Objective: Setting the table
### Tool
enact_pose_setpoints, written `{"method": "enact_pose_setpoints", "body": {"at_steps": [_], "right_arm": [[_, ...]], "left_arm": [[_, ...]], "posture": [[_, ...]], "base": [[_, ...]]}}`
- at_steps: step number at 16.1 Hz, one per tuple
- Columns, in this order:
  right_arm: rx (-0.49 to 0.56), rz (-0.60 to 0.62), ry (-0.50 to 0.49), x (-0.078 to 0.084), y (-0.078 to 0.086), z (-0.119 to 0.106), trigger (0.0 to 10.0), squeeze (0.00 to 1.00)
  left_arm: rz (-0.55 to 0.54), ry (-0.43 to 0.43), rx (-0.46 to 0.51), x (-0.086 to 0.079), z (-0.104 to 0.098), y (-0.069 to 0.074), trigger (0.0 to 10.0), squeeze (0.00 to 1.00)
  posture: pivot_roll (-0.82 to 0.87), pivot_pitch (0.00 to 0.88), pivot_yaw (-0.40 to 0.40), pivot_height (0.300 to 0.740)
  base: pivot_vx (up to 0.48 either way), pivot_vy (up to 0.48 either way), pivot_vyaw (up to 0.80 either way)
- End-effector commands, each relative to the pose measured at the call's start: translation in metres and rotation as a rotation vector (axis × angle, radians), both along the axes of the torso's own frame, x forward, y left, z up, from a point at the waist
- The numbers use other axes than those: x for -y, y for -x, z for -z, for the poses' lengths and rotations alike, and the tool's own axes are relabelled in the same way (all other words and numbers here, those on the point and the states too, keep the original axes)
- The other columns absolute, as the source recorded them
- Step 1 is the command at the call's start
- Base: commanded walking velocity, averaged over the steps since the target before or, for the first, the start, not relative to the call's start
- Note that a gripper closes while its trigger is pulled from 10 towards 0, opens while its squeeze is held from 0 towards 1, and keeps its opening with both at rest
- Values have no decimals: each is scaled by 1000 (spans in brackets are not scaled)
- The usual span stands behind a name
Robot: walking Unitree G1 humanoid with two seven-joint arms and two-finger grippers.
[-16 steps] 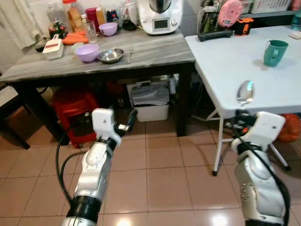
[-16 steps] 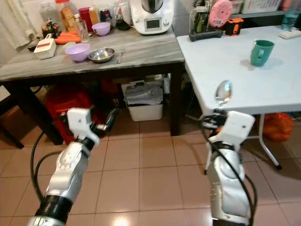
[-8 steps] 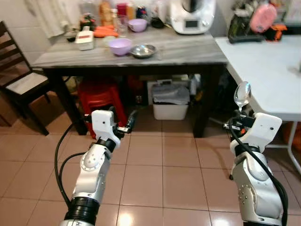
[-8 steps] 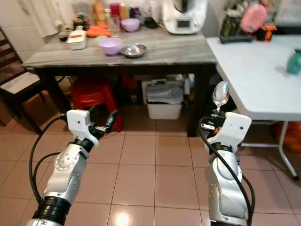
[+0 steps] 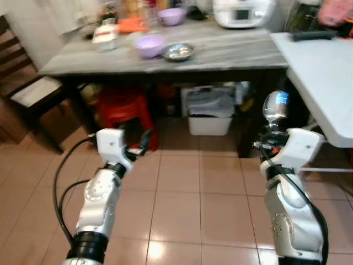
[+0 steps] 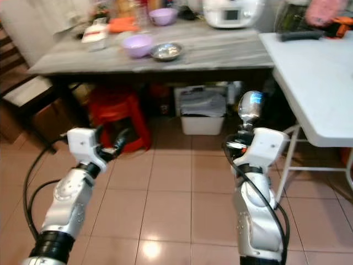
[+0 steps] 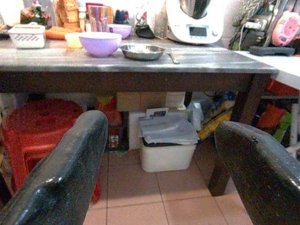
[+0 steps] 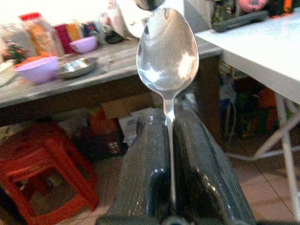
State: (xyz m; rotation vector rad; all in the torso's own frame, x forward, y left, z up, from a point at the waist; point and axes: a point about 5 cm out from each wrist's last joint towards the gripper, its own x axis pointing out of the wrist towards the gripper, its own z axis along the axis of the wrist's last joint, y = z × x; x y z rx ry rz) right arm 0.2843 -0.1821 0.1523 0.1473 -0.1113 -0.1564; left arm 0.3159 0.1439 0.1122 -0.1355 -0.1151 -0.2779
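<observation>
My right gripper (image 5: 270, 138) is shut on the handle of a silver spoon (image 5: 274, 105), whose bowl stands upright above the fingers (image 8: 197, 173). It hangs over the tiled floor, just left of the white table (image 5: 326, 77). My left gripper (image 5: 144, 144) is open and holds nothing, high over the floor in front of the grey table (image 5: 220, 52). On that table sit a purple bowl (image 5: 149, 45), a steel dish (image 5: 178, 51) and a fork (image 7: 171, 55).
A red stool (image 5: 119, 107) and a white bin (image 5: 209, 110) stand under the grey table. A dark chair (image 5: 25, 94) is at the left. A white kitchen machine (image 5: 242, 11), jars and a second purple bowl (image 5: 172, 15) crowd the table's back.
The whole view has swung left, so the white table and its teal mug slid off to the right. Both grippers keep their pose, and the spoon is still held upright.
</observation>
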Motion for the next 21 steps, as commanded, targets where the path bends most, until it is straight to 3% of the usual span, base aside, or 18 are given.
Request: {"method": "enact_pose_setpoints", "body": {"at_steps": [1, 6, 10, 21], "right_arm": [[15, 27, 7, 8, 2, -4, 10000, 0], [25, 23, 31, 10, 4, -7, 10000, 0], [23, 25, 37, 12, 5, -7, 10000, 0], [16, 14, 43, 11, 4, -6, 10000, 0]], "left_arm": [[25, 7, 19, 8, -6, -2, 10000, 0], [-7, -2, 32, 5, -8, 1, 10000, 0], [-25, -10, 13, -2, 0, 16, 10000, 0], [12, 4, -2, 9, 1, 23, 10000, 0]], "posture": [[-87, 36, 73, 740], [-91, 41, 73, 740], [-87, 42, 70, 740], [-88, 41, 60, 740]], "base": [[420, 0, 0], [415, 0, 0], [416, 0, 0], [416, 0, 98]]}}
